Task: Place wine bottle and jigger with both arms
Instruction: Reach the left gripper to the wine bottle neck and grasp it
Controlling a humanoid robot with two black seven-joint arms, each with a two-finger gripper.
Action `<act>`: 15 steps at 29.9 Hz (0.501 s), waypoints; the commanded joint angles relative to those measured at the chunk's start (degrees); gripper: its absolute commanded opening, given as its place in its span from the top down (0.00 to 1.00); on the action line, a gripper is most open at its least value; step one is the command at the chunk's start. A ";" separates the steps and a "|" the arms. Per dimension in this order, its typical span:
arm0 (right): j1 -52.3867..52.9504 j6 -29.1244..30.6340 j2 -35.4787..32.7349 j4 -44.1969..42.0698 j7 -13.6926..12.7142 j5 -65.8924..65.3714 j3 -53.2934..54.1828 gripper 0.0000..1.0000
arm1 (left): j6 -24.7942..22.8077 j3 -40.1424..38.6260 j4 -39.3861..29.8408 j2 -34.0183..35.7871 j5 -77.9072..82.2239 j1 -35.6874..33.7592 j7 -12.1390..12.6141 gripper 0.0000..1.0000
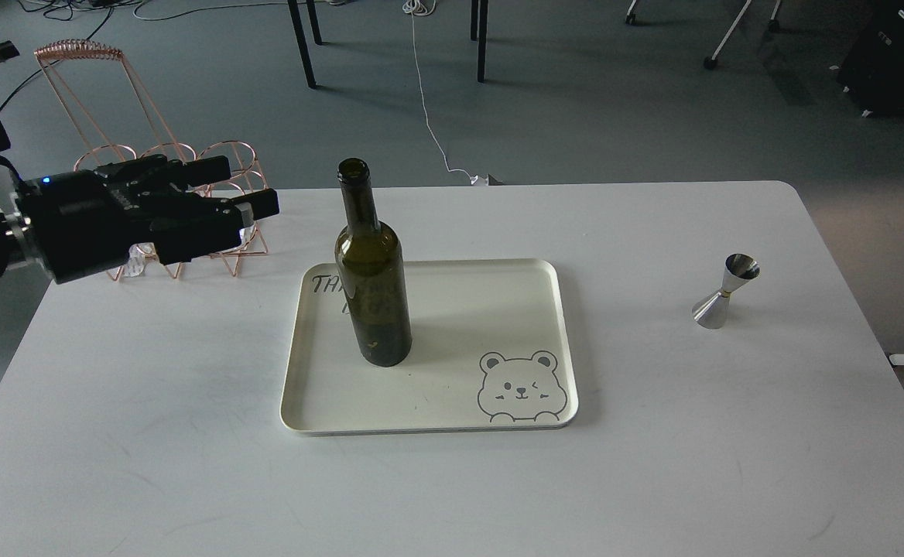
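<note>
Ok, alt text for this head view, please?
A green wine bottle stands upright on a cream tray on a white table. A jigger stands to its right; the left gripper hovers by a copper rack.

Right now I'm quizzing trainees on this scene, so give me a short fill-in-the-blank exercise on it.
1. The wine bottle stands upright on the ____.
2. The jigger stands on the table, to the ____ of the tray.
3. The tray's printed corner shows a ____.
4. The left gripper holds ____.

Missing words: tray; right; bear; nothing
</note>
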 commanded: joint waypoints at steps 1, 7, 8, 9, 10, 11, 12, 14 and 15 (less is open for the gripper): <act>-0.13 -0.17 0.01 -0.01 0.00 -0.04 0.07 0.04 | 0.88 0.10 0.10 -4.55 7.63 0.33 0.03 0.02; 0.14 -0.26 -0.08 -0.01 0.00 -0.04 0.16 0.04 | 1.76 1.07 0.18 -8.42 11.95 0.78 0.03 0.08; 0.14 -0.35 -0.08 -0.01 0.00 -0.04 0.16 0.04 | 1.93 1.07 0.45 -9.30 12.12 0.69 0.03 0.09; 0.14 -0.44 -0.08 -0.01 0.00 -0.04 0.16 0.04 | 1.94 1.07 0.62 -10.09 12.13 0.43 0.03 0.09; 0.14 -0.52 -0.08 -0.01 0.00 -0.04 0.16 0.04 | 1.94 1.07 1.15 -11.14 12.13 0.25 0.03 0.11; 0.05 -0.61 0.00 -0.01 0.00 -0.04 0.16 0.04 | 1.94 1.07 1.67 -12.02 12.21 -0.01 0.12 0.11; 0.05 -0.70 0.01 -0.01 0.00 -0.04 0.42 0.04 | 1.94 1.07 2.55 -12.82 12.21 -0.28 0.12 0.11; 0.05 -0.70 0.01 -0.01 0.00 -0.04 0.69 0.04 | 1.94 0.98 3.87 -13.87 12.39 -0.54 0.12 0.12; 0.05 -0.70 0.01 -0.01 0.00 -0.04 0.86 0.04 | 1.94 1.07 4.40 -14.31 12.48 -0.80 0.21 0.12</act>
